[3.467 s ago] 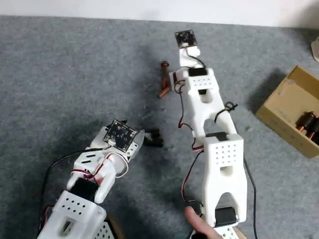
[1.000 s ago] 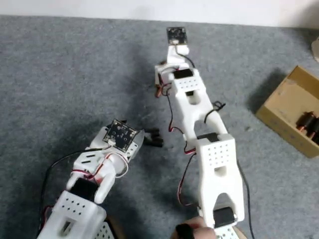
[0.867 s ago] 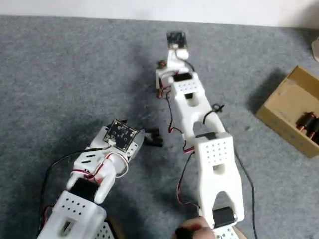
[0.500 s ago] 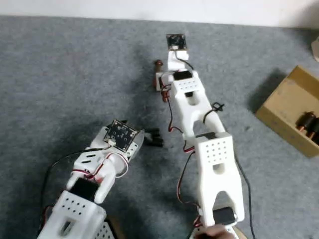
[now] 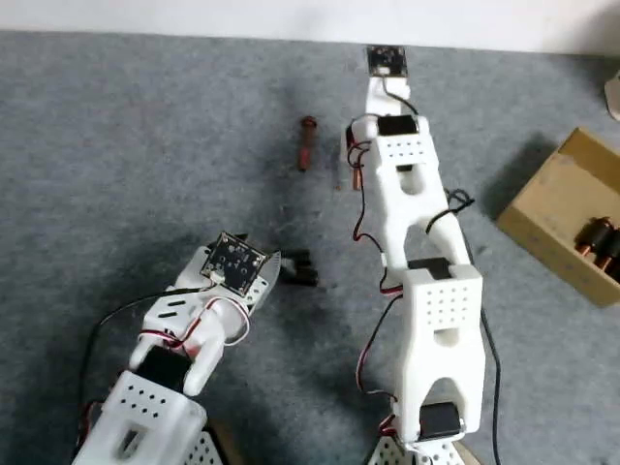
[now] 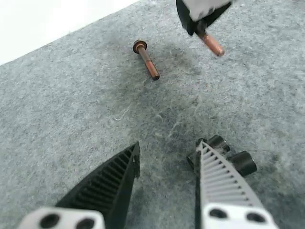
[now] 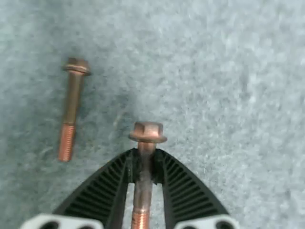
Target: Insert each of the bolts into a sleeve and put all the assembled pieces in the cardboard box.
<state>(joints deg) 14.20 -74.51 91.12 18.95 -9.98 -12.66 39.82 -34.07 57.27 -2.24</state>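
Note:
My right gripper (image 7: 144, 160) is shut on a copper bolt (image 7: 147, 136), gripped by the shank just under its hex head. In the high view this held bolt (image 5: 356, 167) hangs beside the right arm, above the carpet. A second copper bolt (image 5: 306, 142) (image 7: 71, 107) (image 6: 146, 59) lies loose on the carpet to its left. My left gripper (image 6: 167, 148) (image 5: 281, 263) stands open low over the carpet, with two short black sleeves (image 6: 233, 160) (image 5: 301, 268) lying against the outside of one finger. The cardboard box (image 5: 554, 199) sits at the right edge.
Inside the box lie assembled pieces (image 5: 596, 240). Grey carpet (image 5: 145, 145) covers the table, and a white strip runs along its far edge. The right arm's white links (image 5: 426, 271) stretch from the near edge to the far side.
The right arm closed on one of the two bolts at the far middle, lifted it and swung right. The other bolt stays on the carpet. The left arm has not moved.

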